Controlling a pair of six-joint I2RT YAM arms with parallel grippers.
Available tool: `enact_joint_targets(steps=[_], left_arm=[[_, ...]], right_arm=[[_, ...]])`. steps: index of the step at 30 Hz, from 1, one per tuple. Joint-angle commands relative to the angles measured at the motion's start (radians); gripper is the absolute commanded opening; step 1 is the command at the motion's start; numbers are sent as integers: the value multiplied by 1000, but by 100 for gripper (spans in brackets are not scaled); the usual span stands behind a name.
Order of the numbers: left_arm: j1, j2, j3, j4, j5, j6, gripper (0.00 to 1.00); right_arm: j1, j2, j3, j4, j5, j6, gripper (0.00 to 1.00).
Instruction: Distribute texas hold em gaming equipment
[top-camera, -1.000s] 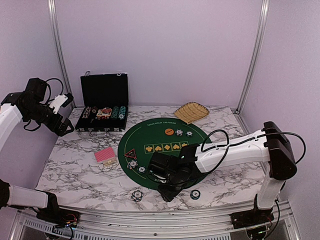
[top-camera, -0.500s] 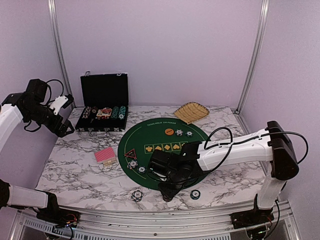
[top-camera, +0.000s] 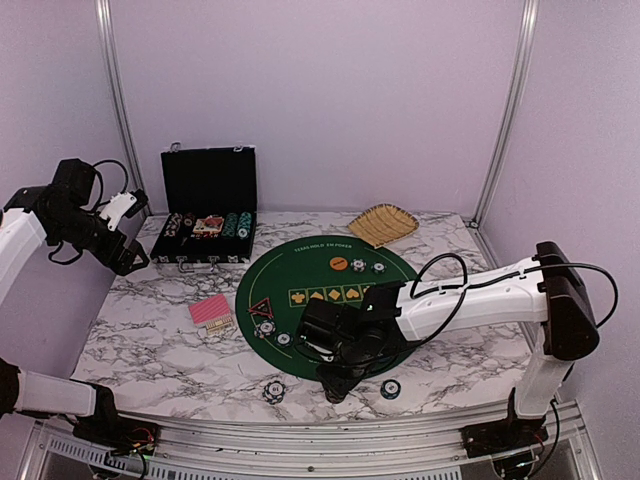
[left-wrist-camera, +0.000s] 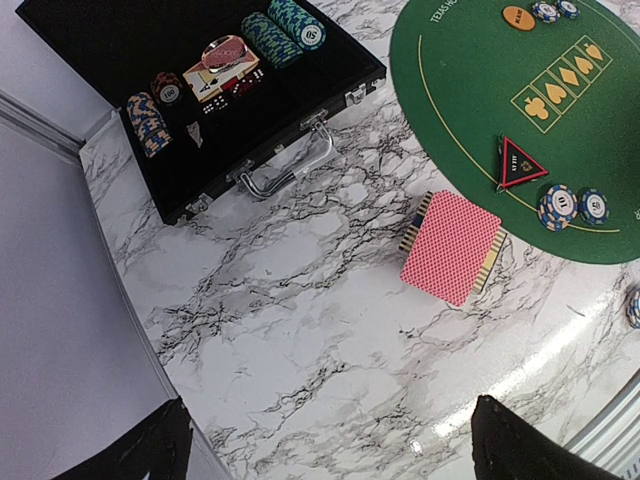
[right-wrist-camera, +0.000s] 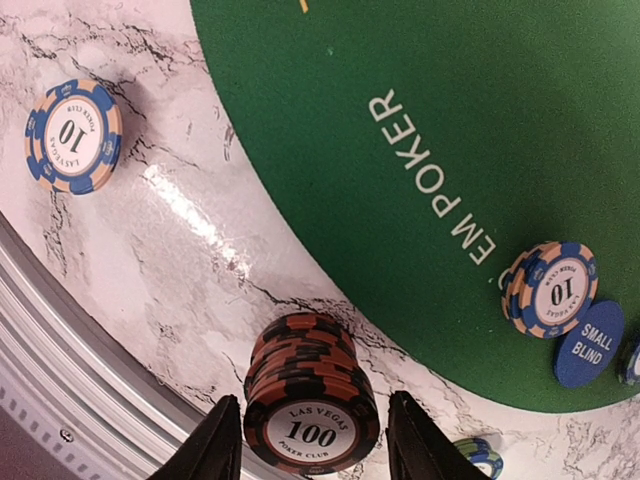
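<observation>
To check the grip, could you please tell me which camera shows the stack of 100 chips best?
The right wrist view: the 100 chip stack sits between the right gripper's fingers, label readable. The top view hides it under that gripper; the left wrist view misses it.

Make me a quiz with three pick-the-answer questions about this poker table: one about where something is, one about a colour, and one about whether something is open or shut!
1. Where are the pink cards?
A) on the floor
B) on the table, beside the mat
C) on the wall

2. What colour is the SMALL BLIND button?
A) blue
B) red
C) yellow

3. The black case is:
A) shut
B) open
C) upside down

Answers:
1 B, the cards lie on marble just off the mat's edge.
2 A, its face is blue with white letters.
3 B, it stands open with chips showing inside.
</observation>
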Motion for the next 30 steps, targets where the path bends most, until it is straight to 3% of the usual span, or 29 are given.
enact_joint_targets(steps=[1, 12, 16, 30], left_arm=[[-2, -19, -2, -24, 7, 12, 99], [-2, -19, 2, -24, 5, 12, 99], [-2, -20, 2, -24, 6, 12, 99], [-1, -17, 5, -24, 8, 12, 99]], right_arm=[[7, -12, 4, 3, -2, 1, 49], [7, -11, 1, 2, -6, -2, 50], [7, -5, 2, 3, -17, -9, 59], [7, 0, -3, -1, -15, -14, 52]])
